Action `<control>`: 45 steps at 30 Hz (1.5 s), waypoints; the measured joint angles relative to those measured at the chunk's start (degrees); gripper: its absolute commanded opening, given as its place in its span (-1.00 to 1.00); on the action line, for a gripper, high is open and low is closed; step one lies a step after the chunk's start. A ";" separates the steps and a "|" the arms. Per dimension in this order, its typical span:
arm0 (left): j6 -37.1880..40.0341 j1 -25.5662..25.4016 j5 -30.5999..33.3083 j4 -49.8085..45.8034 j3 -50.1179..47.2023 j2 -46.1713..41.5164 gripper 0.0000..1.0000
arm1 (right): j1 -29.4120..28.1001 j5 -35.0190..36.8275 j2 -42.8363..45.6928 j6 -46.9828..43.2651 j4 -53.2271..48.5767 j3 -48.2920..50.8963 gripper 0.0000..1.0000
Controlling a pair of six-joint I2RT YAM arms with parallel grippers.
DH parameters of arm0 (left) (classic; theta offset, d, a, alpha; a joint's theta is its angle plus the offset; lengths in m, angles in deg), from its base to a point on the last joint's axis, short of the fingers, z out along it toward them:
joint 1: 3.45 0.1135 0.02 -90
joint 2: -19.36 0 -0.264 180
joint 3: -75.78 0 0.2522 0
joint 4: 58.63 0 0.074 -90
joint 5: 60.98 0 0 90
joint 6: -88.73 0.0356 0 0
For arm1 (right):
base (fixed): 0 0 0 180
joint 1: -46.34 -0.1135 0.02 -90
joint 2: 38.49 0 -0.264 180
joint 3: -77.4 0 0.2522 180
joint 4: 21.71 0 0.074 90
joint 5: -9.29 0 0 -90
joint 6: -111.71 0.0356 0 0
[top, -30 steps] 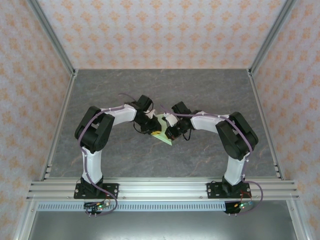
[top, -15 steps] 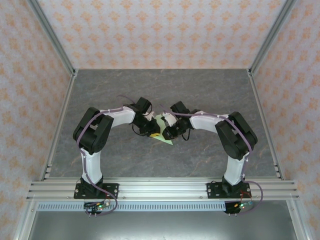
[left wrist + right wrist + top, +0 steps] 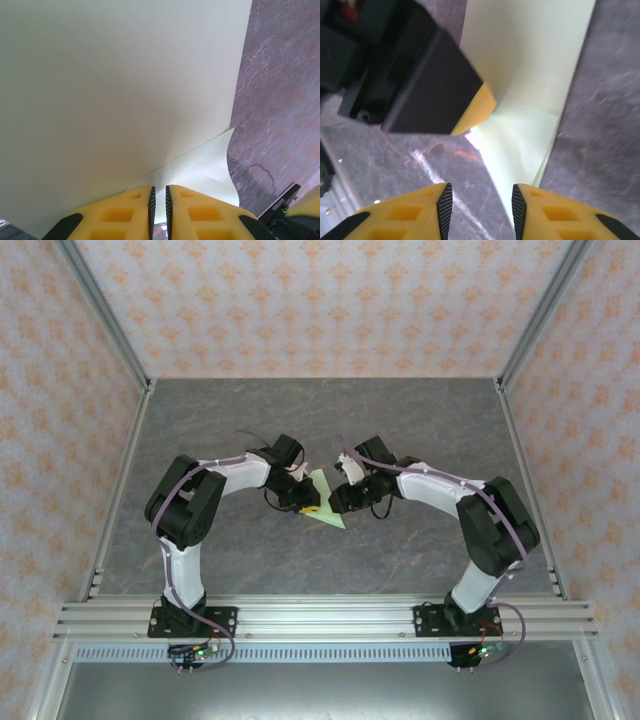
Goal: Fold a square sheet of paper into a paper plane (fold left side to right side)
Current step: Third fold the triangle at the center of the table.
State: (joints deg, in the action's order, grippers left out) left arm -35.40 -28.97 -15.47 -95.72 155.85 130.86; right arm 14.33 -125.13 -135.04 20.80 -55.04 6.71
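The square sheet of paper (image 3: 326,504) is pale green and folded into layers, with a pointed corner toward the near side. It lies mid-table between both grippers. My left gripper (image 3: 309,505) rests slightly open on its edge; in the left wrist view the paper (image 3: 125,85) lies beyond the nearly closed jaws (image 3: 159,192), with a lower layer beneath. My right gripper (image 3: 337,502) stands just right of the sheet. Its jaws (image 3: 479,200) are open above the paper's near corner (image 3: 530,75), gripping nothing. The left gripper's yellow fingertip (image 3: 477,110) rests on the paper.
The grey marbled tabletop (image 3: 400,420) stretches around the paper, walled by patterned panels on three sides. A metal rail (image 3: 320,618) with both arm bases runs along the near edge.
My right gripper has opened, let go of the paper and drawn back a little to the right. My left gripper has stayed slightly open and barely moved.
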 measured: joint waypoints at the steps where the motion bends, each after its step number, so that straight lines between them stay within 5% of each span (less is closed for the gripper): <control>1: 0.00 0.00 0.02 0.00 0.00 0.00 -0.68 | 0.00 -1.49 0.09 1.25 0.57 1.07 -0.27; 11: -0.17 0.00 0.15 0.02 -0.04 -0.02 -0.67 | 0.00 -10.14 -1.22 8.48 5.16 4.31 -0.32; 45: -0.35 0.00 0.17 0.02 -0.04 -0.02 -0.67 | 0.00 -7.89 -7.17 8.85 3.69 3.58 -0.37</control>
State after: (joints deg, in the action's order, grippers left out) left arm -35.75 -28.97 -15.30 -95.70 155.80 130.84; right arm 14.33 -133.02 -142.21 29.66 -51.35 10.29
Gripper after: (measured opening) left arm 0.163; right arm 0.327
